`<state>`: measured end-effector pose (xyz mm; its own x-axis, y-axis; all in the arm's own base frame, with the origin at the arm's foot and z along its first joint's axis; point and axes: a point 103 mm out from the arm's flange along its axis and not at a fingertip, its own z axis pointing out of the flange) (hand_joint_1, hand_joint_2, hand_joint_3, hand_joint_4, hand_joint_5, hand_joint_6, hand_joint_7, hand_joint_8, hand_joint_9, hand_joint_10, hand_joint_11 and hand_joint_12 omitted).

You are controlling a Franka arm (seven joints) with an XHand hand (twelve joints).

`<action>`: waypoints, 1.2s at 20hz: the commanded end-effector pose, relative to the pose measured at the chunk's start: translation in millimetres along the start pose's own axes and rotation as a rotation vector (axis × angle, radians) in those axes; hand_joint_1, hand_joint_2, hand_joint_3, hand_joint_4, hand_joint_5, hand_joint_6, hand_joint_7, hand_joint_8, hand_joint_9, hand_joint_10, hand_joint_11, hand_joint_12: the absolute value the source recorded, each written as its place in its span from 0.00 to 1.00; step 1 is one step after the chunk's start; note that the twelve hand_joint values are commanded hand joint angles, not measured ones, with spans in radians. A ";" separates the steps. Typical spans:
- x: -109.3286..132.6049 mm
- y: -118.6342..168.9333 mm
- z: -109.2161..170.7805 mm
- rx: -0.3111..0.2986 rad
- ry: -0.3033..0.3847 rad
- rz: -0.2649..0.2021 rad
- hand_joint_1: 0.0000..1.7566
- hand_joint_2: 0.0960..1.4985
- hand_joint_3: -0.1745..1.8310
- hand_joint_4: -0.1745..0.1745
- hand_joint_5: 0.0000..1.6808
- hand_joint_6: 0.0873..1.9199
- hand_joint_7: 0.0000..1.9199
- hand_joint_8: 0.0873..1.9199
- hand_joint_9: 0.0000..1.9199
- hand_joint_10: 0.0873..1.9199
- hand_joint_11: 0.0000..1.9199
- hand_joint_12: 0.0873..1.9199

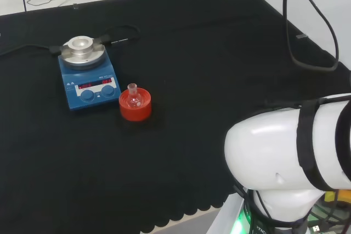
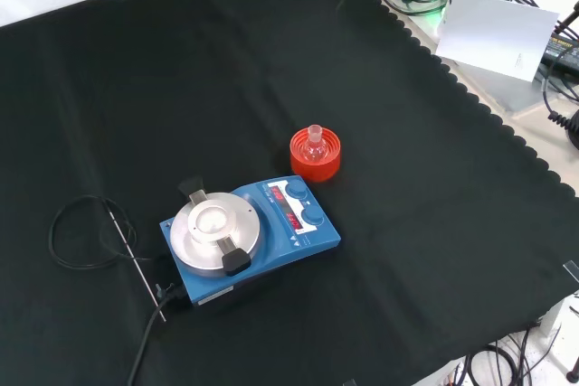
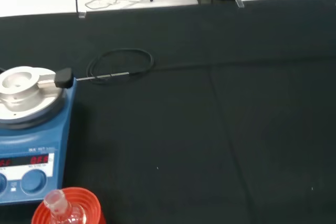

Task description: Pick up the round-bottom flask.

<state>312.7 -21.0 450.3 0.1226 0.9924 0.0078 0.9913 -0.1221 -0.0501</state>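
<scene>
A small clear round-bottom flask stands upright in a red ribbed ring stand on the black cloth, just right of the blue hotplate in the head view. The front view has the flask on its red stand just beyond the hotplate. Close up in the wrist view, the flask's neck rises from the red stand at the picture's lower edge. White links of the arm stand at the head view's lower right.
A blue hotplate stirrer with a round metal top and lit red readouts sits beside the stand. Its black cable and a thin probe loop over the cloth. The cloth's scalloped edge borders cables and a white sheet.
</scene>
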 end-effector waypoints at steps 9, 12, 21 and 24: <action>-10.2 33.1 67.3 0.049 0.043 0.058 0.08 0.84 0.21 0.46 0.18 0.07 0.05 0.27 0.10 0.32 0.03 0.71; -8.8 46.4 86.3 0.059 0.035 0.034 0.11 0.83 0.20 0.45 0.19 0.07 0.06 0.27 0.11 0.32 0.04 0.71; 0.6 102.5 147.5 0.081 0.072 -0.046 0.29 0.68 0.20 0.42 0.22 0.01 0.10 0.29 0.18 0.33 0.08 0.70; 3.9 109.3 170.8 0.110 0.052 -0.064 0.37 0.61 0.21 0.39 0.25 0.01 0.11 0.30 0.20 0.32 0.09 0.70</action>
<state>382.9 -32.8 323.4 0.1216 0.9908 0.0602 0.9840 -0.1124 -0.1381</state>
